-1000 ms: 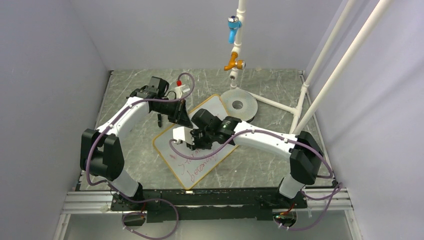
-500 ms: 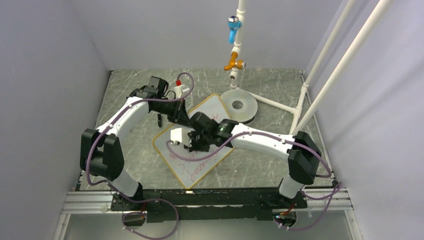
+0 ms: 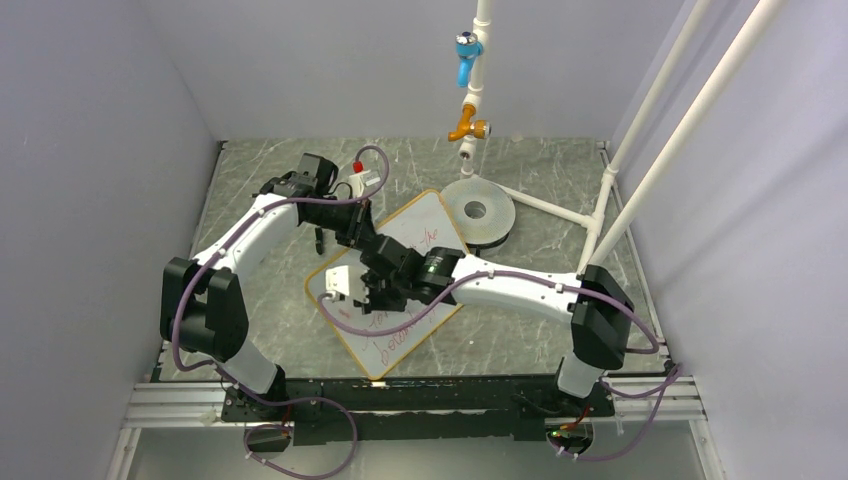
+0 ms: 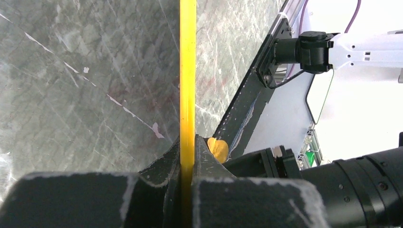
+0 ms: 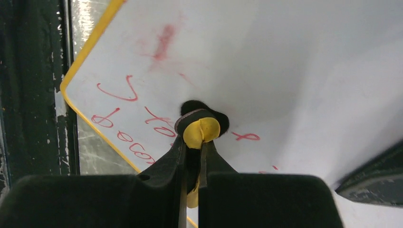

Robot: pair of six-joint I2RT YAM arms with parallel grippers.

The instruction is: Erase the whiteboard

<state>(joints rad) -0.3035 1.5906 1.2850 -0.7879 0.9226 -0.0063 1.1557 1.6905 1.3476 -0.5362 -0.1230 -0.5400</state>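
Erasing is under way. My left gripper point(image 4: 187, 148) pinches the whiteboard's point(image 3: 396, 346) far-left yellow rim, with the board held up at a tilt over the centre of the table point(image 3: 520, 335). My right gripper point(image 5: 192, 148) clamps a small eraser point(image 5: 201, 129) pressed onto it. Next, I judge, I sweep nearer across the remaining red writing point(image 5: 114, 93).

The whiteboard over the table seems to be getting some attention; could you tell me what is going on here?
The two arms are erasing the whiteboard. The left end effector is shut on its yellow frame edge, apparently steadying it. The right end effector grips a small yellow and black eraser and presses it on the board's surface. Red writing is left on the near part, so the job is not done.
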